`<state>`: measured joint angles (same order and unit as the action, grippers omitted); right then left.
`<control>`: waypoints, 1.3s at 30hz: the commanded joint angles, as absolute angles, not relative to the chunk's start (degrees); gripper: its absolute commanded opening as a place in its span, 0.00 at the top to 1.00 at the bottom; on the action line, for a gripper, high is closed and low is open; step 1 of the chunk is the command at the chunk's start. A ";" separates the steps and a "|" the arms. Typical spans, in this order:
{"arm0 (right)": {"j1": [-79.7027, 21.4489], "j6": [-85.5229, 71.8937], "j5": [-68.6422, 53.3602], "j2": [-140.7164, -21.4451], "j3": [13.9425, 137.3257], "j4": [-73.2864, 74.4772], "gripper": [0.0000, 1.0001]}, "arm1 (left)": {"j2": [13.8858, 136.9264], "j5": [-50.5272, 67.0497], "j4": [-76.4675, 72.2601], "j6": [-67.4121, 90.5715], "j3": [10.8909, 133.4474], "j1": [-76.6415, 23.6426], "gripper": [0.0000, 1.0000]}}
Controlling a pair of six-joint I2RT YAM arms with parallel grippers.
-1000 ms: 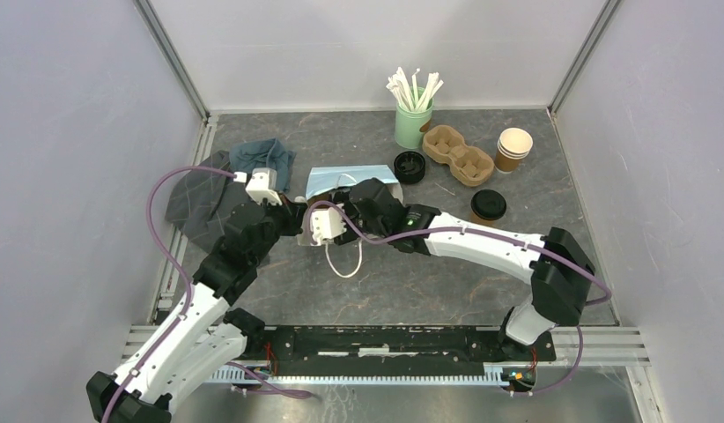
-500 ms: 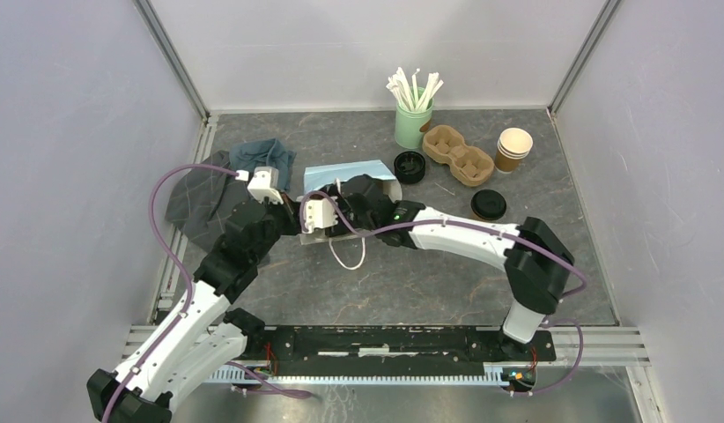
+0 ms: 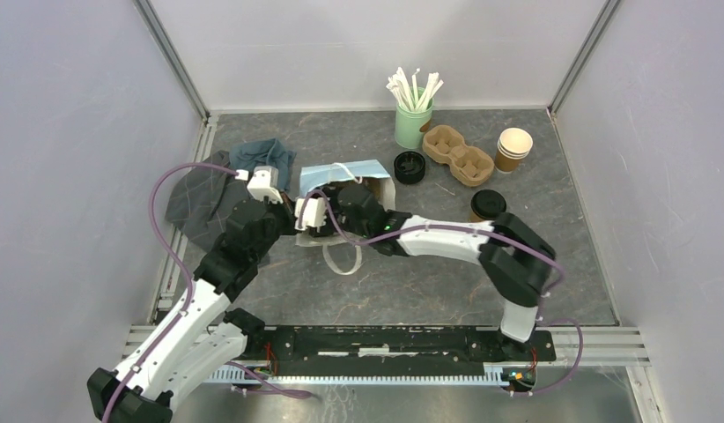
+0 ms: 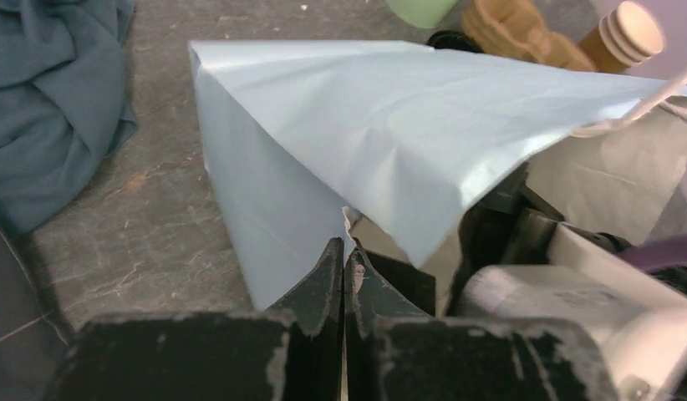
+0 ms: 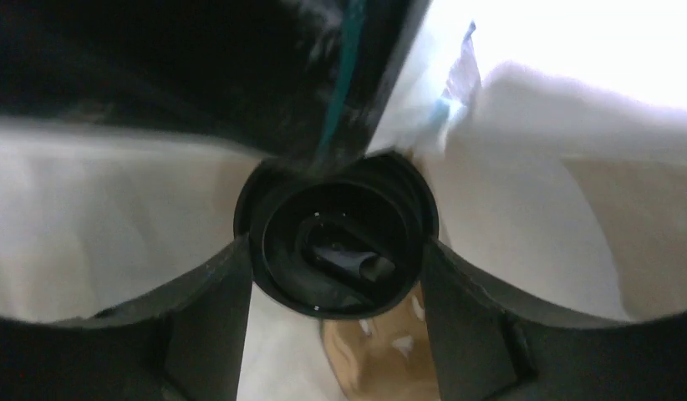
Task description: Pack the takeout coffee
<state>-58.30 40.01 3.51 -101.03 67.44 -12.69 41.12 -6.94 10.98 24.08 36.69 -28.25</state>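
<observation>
Dark cloth heap (image 3: 204, 198) and teal cloth (image 3: 263, 157): far left of the desk (image 3: 411, 282), not involved. Left gripper (image 4: 343, 267): clamped shut on the left edge of the mouth of the light-blue paper bag (image 3: 341, 174), holding it open; the bag stood upright at centre-left, its white handle loop (image 3: 345, 257) trailing toward the arms. Right gripper (image 5: 333, 276): fingers closed around the first lidded cup (image 5: 336, 225), black lid facing the wrist camera, pale bag walls on every side. Change noted: over the last second the right arm had reached leftward, carrying the cup further into the bag, and the left gripper had stayed still. Judged: first coffee nearly packed, release pending. Black lid stack (image 3: 410, 166), green stirrer holder (image 3: 413, 125) and pulp cup carrier (image 3: 458, 154): back centre, untouched. Second lidded cup (image 3: 487, 204): upright on the desk, right of the bag, not yet packed. Lidless cup stack (image 3: 513, 148): back right.
</observation>
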 commanded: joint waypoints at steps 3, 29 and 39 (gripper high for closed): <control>-57.62 41.01 7.03 -101.66 68.14 -19.74 1.00 | 41.96 -8.43 12.21 26.50 40.16 -28.40 0.98; -52.12 67.76 -1.85 -93.21 71.84 15.00 1.00 | 40.23 -5.85 21.36 28.77 43.11 -28.45 0.98; -52.47 61.70 -8.03 -95.56 76.38 15.78 1.00 | 40.59 -5.27 24.71 28.54 45.17 -28.40 0.98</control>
<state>-52.05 64.29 -4.49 -95.11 73.76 15.66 41.19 -6.00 24.03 26.87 43.16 -28.32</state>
